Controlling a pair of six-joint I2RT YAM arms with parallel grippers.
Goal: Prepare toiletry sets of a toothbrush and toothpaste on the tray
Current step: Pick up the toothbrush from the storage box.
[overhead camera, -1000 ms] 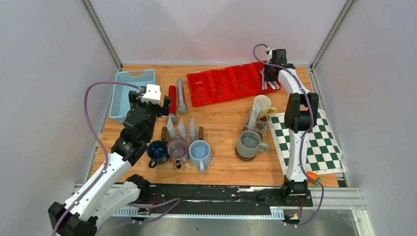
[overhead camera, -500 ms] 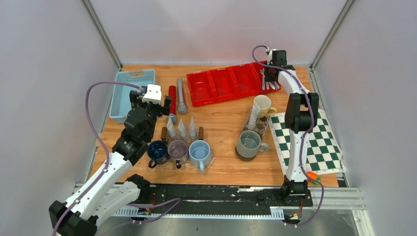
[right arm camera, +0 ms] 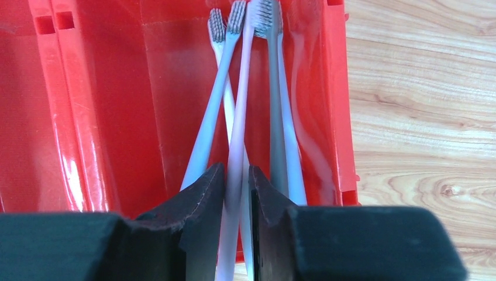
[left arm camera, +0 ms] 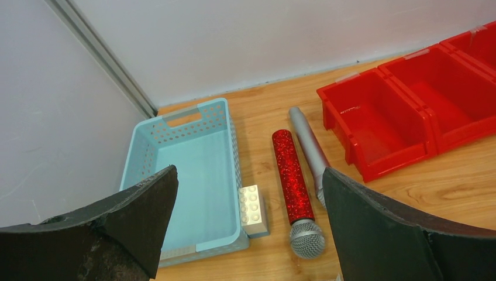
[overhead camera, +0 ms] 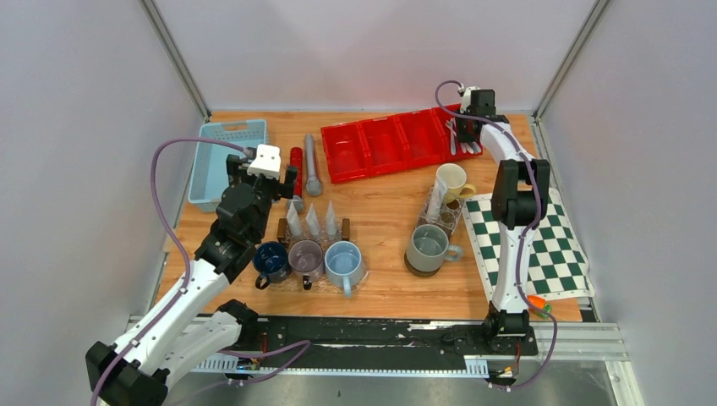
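On the worktop (overhead camera: 380,203) the red bin (overhead camera: 385,144) is noted, its end compartment under the right hand (right arm camera: 237,178), which is clamped on one toothbrush (right arm camera: 243,117), others laid alongside. The left hand (left arm camera: 248,175) is held wide open, empty; toothpaste (overhead camera: 313,222) is stood just beside it.

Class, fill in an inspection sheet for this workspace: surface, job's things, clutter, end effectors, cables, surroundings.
Surface: wooden table, crowded.
Job's things: toothbrushes lie in the red tray's right end compartment; toothpaste tubes stand behind three mugs.
Clutter: blue basket, two microphones, cream block, checkerboard mat.
End effectors: left end effector open, empty; right end effector shut on a pale toothbrush.
Cables: purple cables loop off both arms.
Surroundings: grey walls.
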